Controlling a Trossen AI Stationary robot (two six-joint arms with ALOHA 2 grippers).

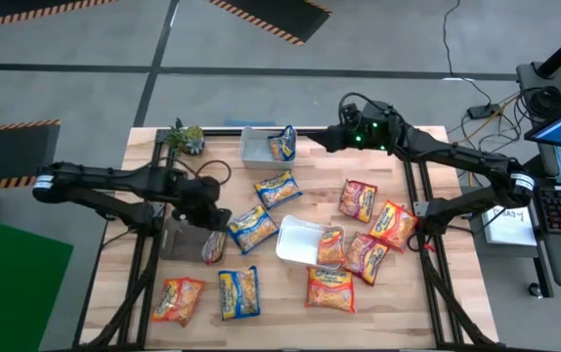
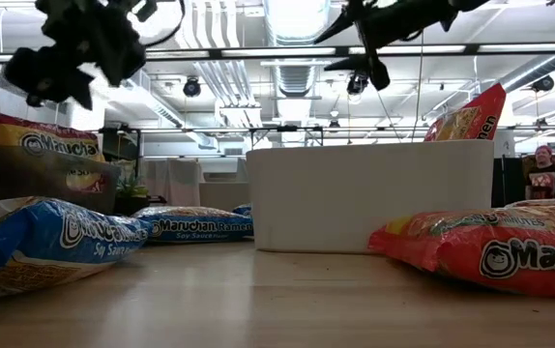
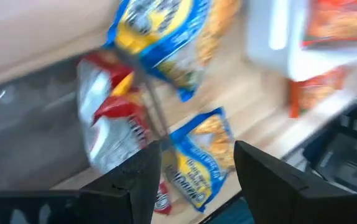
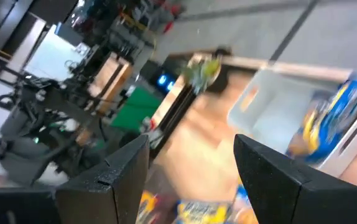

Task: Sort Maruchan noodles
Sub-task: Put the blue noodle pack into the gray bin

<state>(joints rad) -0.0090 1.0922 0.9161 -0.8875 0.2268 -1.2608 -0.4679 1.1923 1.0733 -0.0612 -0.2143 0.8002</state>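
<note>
Overhead, the pale wooden plank table (image 1: pixel 290 293) carried the scattered Maruchan noodles, flat crinkly plastic ramen packets, all placed here against the white rectangular tray (image 1: pixel 298 240) near the table's middle. Farthest left of that tray, an orange packet (image 1: pixel 177 298) lay close to the table's front edge, with a blue-and-yellow packet (image 1: pixel 238 291) just beside it. Left of the tray stood a dark translucent bin (image 1: pixel 176 238) with a red-and-silver packet (image 1: pixel 214 244) leaning at its side. The left gripper (image 1: pixel 220 217) hovered above that packet, its fingers (image 3: pixel 138 180) spread apart and grasping nothing. Two more blue-and-yellow packets (image 1: pixel 252 227) lay between the bin and the tray, leaving a little bare wood around them. One orange packet (image 1: pixel 331 244) rested inside the tray. Behind the tray, near the table's back edge, a clear tub (image 1: pixel 257 147) held an upright blue packet (image 1: pixel 282 144). The right gripper (image 1: pixel 322 139) hung just beside that tub, its fingers (image 4: pixel 116 171) parted and empty. Right of the tray, three orange-and-red packets (image 1: pixel 391 223) clustered toward the table's right edge, some of them touching. Bare wood lay open along the front right corner. From table height, "Maruchan Ramen" and "Soy Sauce" could be read on a blue packet (image 2: pixel 192 226).
</note>
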